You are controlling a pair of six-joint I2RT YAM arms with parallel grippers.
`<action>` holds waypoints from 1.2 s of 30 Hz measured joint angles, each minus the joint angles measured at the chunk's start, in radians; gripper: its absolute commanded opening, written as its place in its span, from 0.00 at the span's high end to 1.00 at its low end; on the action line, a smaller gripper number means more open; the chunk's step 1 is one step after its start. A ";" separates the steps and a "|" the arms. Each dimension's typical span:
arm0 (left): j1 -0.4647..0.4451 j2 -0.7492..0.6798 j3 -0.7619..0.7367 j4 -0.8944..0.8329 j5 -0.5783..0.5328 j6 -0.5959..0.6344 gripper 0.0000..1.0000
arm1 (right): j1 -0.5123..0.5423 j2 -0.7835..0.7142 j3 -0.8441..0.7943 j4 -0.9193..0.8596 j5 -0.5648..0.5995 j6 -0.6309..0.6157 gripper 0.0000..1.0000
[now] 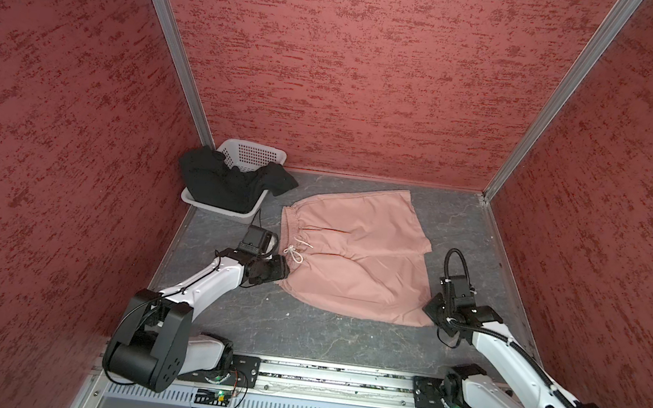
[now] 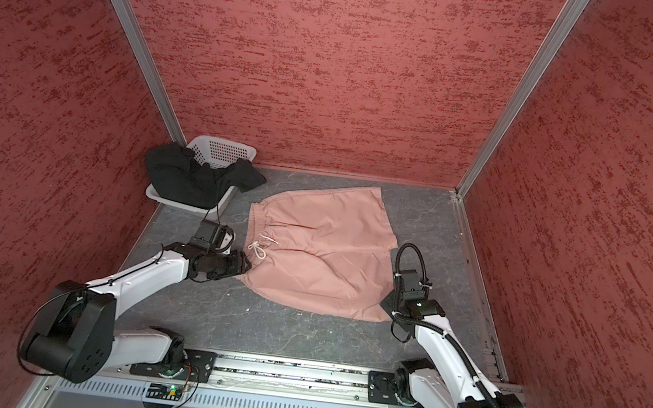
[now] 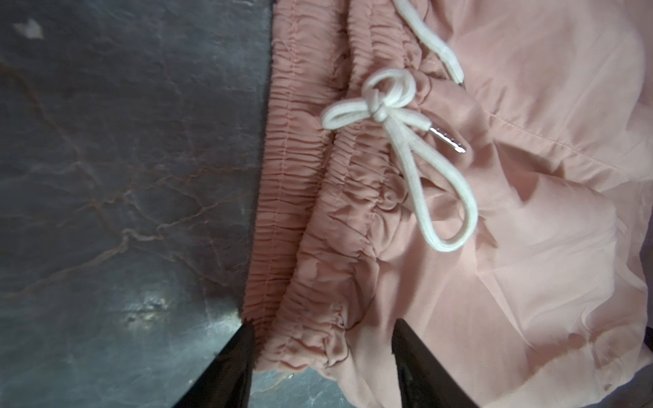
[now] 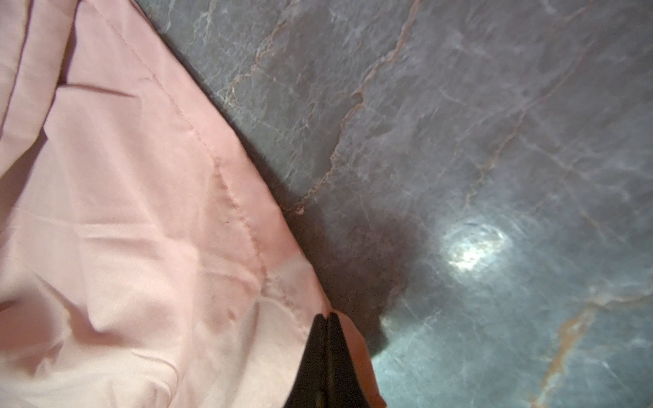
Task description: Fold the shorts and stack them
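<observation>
While two pairs of shorts are present, only one pair lies on the bench (image 1: 302,328). The pink shorts (image 1: 356,258) are spread open near the middle of the bench, unfolded, with the waistband (image 3: 293,159) toward the left arm and both leg openings toward the right arm. One white drawstring (image 3: 388,106), tied in one bow, rests on the front of the waistband.

The black shorts (image 1: 222,185) sit bunched in the one white basket (image 1: 255,151), which stands in the far left corner of the bench. Black fabric hangs over the basket rim on two sides. The two pairs do not touch and are not stacked.

Two grippers are in view, one at each near corner of the pink shorts.

1. The left gripper (image 3: 323,323) is at the near end of the waistband. Its two fingers (image 3: 240,353) stand apart, with the gathered waistband corner between them. The left wrist view shows no clamp on the fabric.
2. The right gripper (image 4: 327,318) is at the near corner of the leg hem (image 4: 226,183). Its two fingers are pressed together, and the right wrist view shows pink fabric pinched at their tips.

Both top views show the pink shorts lying against the bench across nearly all of their area.
</observation>
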 measured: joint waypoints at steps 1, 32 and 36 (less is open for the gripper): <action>0.000 0.008 -0.003 0.008 0.009 -0.001 0.43 | 0.000 -0.001 0.000 0.000 -0.001 0.000 1.00; 0.158 -0.135 -0.045 -0.033 0.205 -0.029 0.96 | -0.071 -0.106 0.040 -0.046 0.011 -0.024 0.96; 0.161 -0.120 -0.047 -0.054 0.220 -0.031 0.53 | -0.081 -0.111 0.041 -0.055 -0.001 -0.039 0.60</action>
